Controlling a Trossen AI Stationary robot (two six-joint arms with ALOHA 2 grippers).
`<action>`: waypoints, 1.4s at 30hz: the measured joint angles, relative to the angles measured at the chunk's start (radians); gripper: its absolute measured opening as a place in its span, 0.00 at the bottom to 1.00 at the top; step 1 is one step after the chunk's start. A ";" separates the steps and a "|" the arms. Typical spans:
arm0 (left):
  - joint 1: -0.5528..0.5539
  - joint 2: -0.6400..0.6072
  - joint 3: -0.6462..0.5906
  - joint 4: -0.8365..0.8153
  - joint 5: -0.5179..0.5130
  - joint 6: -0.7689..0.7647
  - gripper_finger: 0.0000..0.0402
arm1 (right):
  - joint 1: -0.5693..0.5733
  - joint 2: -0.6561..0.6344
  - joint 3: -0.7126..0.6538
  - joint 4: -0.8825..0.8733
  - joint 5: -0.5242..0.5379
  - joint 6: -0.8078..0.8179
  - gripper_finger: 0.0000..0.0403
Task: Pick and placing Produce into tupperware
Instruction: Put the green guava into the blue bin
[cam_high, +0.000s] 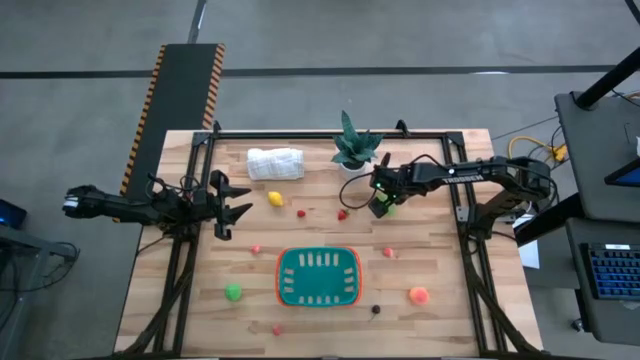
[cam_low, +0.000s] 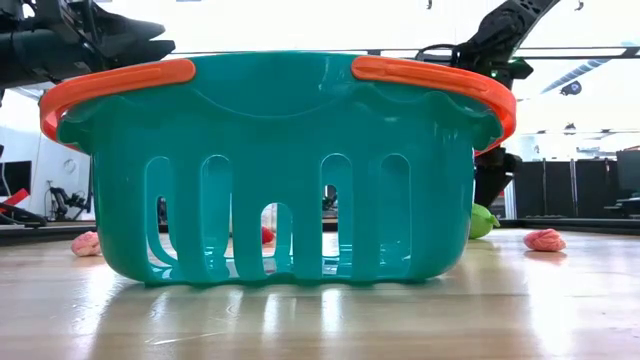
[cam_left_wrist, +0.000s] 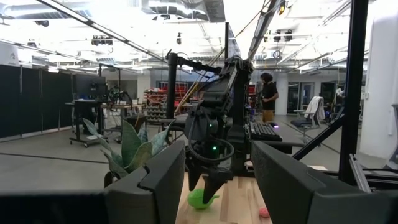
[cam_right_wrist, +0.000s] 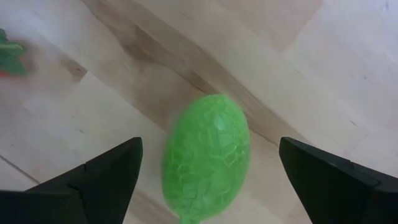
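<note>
The task looks barely begun: the tupperware appears to hold nothing, and the produce lies scattered over the counter, a yellow piece, a green ball and an orange-pink piece among them. The right hand hangs with its fingers spread wide, gripping nothing, directly above a green fruit that lies on the counter between them. The tupperware sits well apart from that hand toward the counter's front, so every piece is judged yet to be carried; the left hand waits part-open and empty at the counter's left edge.
</note>
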 joint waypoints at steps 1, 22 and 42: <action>0.000 0.000 0.000 0.000 0.000 0.000 0.43 | 0.000 0.000 -0.005 0.012 0.000 0.000 0.92; 0.000 0.002 -0.001 -0.001 0.000 0.000 0.43 | 0.002 0.004 -0.057 0.083 -0.002 0.008 0.92; 0.000 0.005 -0.002 -0.002 0.000 0.000 0.43 | 0.002 0.033 -0.068 0.083 0.000 0.015 0.81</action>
